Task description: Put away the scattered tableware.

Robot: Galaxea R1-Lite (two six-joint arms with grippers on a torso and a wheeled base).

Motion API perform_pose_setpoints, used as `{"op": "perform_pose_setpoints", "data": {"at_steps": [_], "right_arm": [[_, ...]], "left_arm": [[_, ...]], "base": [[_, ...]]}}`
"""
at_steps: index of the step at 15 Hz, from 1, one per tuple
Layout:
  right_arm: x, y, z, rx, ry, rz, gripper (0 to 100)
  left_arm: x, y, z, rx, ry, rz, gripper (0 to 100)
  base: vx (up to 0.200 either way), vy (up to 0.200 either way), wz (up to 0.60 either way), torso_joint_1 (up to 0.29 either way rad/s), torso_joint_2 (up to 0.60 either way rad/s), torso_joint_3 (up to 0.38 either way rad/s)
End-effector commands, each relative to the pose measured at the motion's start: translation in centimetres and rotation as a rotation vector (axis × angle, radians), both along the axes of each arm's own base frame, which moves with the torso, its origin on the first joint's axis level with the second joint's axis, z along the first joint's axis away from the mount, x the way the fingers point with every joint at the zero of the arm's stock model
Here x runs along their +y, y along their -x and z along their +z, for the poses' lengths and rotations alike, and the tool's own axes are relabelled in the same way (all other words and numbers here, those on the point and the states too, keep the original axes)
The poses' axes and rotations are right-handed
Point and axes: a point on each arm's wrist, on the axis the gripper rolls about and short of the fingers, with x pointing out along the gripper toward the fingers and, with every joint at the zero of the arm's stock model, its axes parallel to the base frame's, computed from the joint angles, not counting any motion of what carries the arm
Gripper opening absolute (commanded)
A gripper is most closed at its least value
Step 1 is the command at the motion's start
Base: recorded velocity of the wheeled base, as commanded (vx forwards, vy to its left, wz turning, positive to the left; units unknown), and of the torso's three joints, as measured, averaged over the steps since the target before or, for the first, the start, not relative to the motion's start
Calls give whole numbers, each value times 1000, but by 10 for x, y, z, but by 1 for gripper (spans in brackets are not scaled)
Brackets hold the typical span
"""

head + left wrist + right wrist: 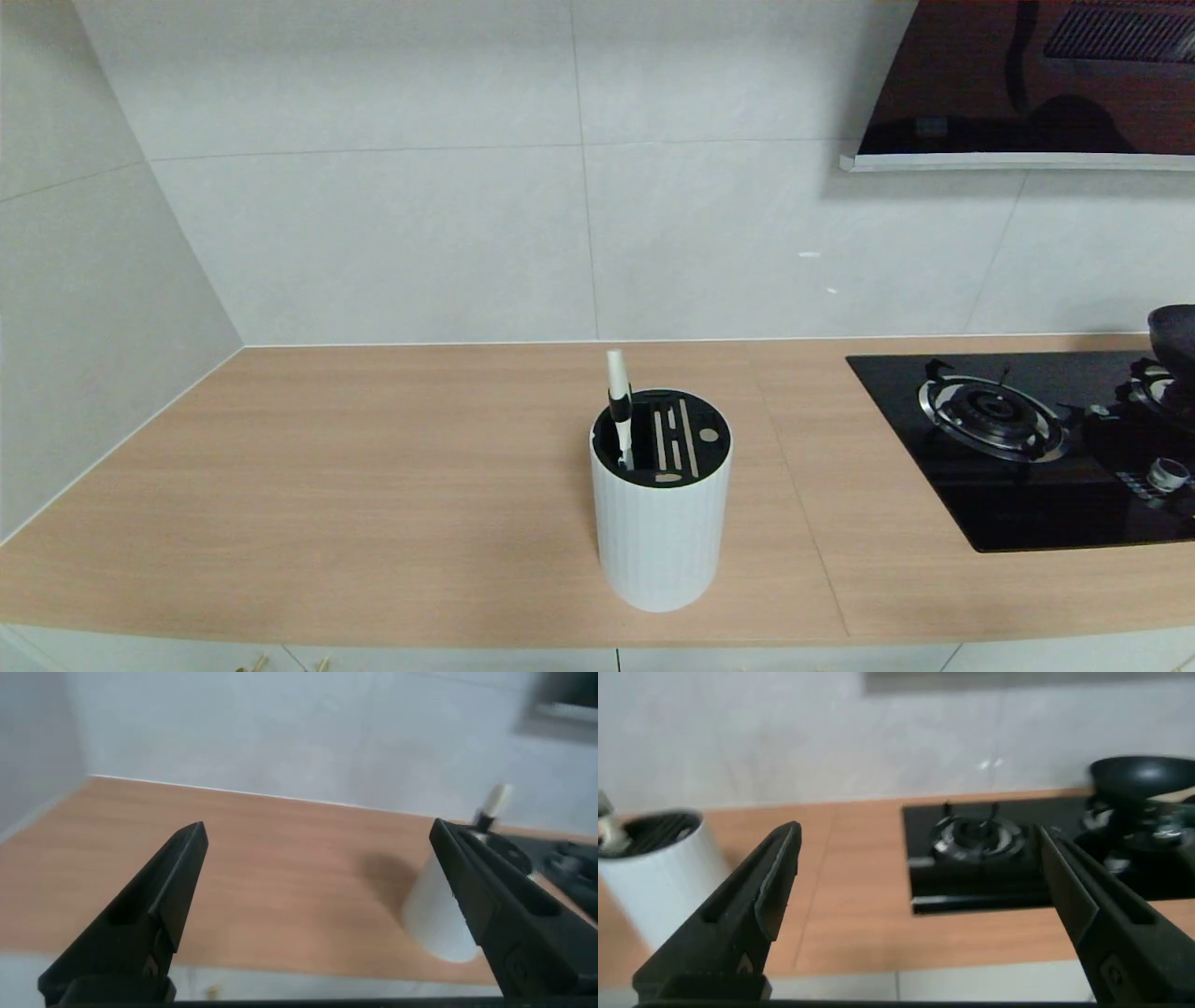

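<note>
A white ribbed cylindrical holder (661,518) with a black slotted top stands on the wooden counter (373,485) near its front edge. One utensil with a white and black handle (618,392) sticks upright out of a slot on its left side. In the left wrist view my left gripper (318,835) is open with nothing between its fingers, held in front of the counter edge; the holder (439,905) lies beyond its fingers. My right gripper (920,835) is also open and holds nothing, with the holder (659,882) off to one side.
A black gas hob (1027,439) with burners is set into the counter at the right, and a dark pan (1174,336) sits on its far burner. A range hood (1027,84) hangs above. Tiled walls close the back and left.
</note>
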Motion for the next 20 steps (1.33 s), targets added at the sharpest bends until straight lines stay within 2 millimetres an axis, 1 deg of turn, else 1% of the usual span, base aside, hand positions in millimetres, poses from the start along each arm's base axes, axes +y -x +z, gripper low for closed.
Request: {"op": "perform_pose_setpoints", "data": {"at_steps": [1, 2, 3, 4, 5, 6, 7, 8, 9, 10, 12, 13, 14, 16, 20], "right_arm": [[3, 2, -7, -6, -2, -63, 100], [3, 1, -10, 2, -8, -73, 100], [5, 4, -12, -10, -6, -121, 100], [7, 9, -15, -36, -2, -140, 100], [9, 14, -22, -54, 26, -85, 100], [10, 12, -26, -41, 23, -87, 100], [10, 12, -26, -41, 23, -87, 100], [9, 4, -37, -18, 17, -109, 100], [9, -3, -48, -3, 19, -103, 100], [10, -11, -59, -16, 25, -65, 100], [12, -21, -76, -48, 46, 30, 100], [14, -21, -78, -24, 49, 93, 100], [14, -22, -80, -7, 47, 112, 100], [15, -23, -93, 124, 46, 154, 100], [15, -23, -93, 116, 70, 172, 100]], "left_arm": [[-3, 14, -8, -63, 3, 96, 100], [-6, 23, -14, -103, -24, 94, 100], [-8, 23, -21, -106, -60, 68, 100], [-7, 22, -23, -98, -58, 86, 100], [-6, 20, -27, -81, -46, 127, 100], [-6, 15, -33, -54, -53, 127, 100], [-6, 15, -33, -54, -53, 127, 100], [-6, 2, -56, 41, -66, 127, 100], [-6, -6, -72, 99, -72, 124, 100], [-6, -12, -86, 137, -79, 117, 100], [-7, -21, -105, 172, -99, 80, 100], [-8, -23, -107, 151, -115, 28, 100], [-9, -23, -108, 156, -118, 8, 100], [-10, -23, -110, 174, -152, -47, 100], [-11, -24, -111, 194, -180, -96, 100]], "base": [[0, 0, 0, 0, 0, 0], [0, 0, 0, 0, 0, 0], [0, 0, 0, 0, 0, 0], [0, 0, 0, 0, 0, 0], [0, 0, 0, 0, 0, 0], [0, 0, 0, 0, 0, 0], [0, 0, 0, 0, 0, 0], [0, 0, 0, 0, 0, 0], [0, 0, 0, 0, 0, 0], [0, 0, 0, 0, 0, 0], [0, 0, 0, 0, 0, 0], [0, 0, 0, 0, 0, 0], [0, 0, 0, 0, 0, 0], [0, 0, 0, 0, 0, 0], [0, 0, 0, 0, 0, 0]]}}
